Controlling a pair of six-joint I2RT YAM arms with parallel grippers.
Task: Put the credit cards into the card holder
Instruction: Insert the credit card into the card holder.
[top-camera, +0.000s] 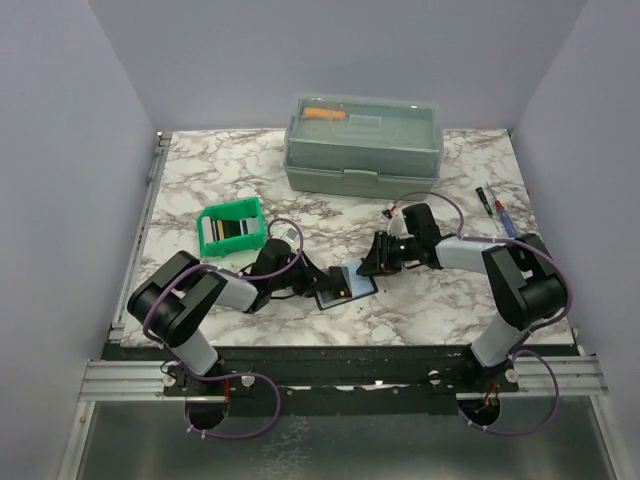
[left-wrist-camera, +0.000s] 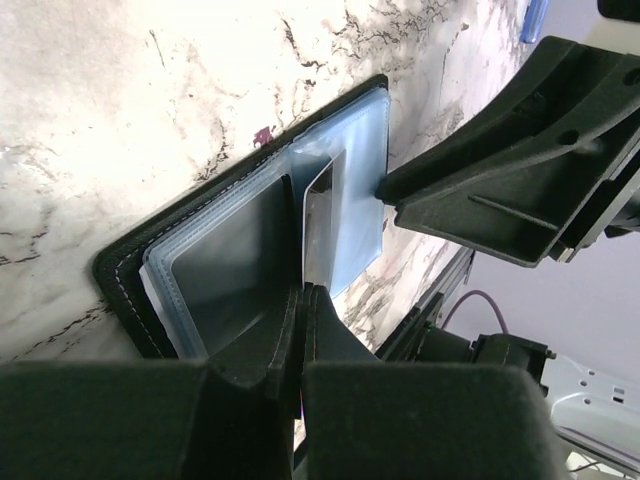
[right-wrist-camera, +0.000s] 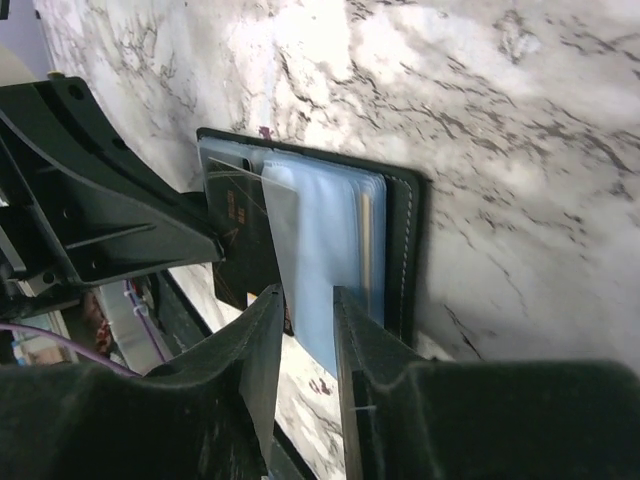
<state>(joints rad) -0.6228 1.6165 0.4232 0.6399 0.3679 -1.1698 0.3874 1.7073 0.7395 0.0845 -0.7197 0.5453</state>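
Note:
The black card holder (top-camera: 352, 283) lies open on the marble between both grippers, with its see-through pockets (left-wrist-camera: 360, 170) fanned up. My left gripper (top-camera: 318, 288) is shut on a thin credit card (left-wrist-camera: 318, 225), which stands edge-on with its far end among the pockets. In the right wrist view the same card (right-wrist-camera: 240, 215) looks dark with orange print. My right gripper (right-wrist-camera: 309, 295) is at the holder's (right-wrist-camera: 405, 250) other side. Its jaws are narrowly apart, with a bluish pocket leaf (right-wrist-camera: 320, 230) between them. More cards (top-camera: 233, 230) stand in the green bin (top-camera: 212, 238).
The big grey-green lidded toolbox (top-camera: 362, 145) stands at the back, with an orange item inside. Pens (top-camera: 495, 210) lie at the right edge. The green bin stands just behind my left arm. The table's metal rail (top-camera: 330, 375) runs close in front of the holder.

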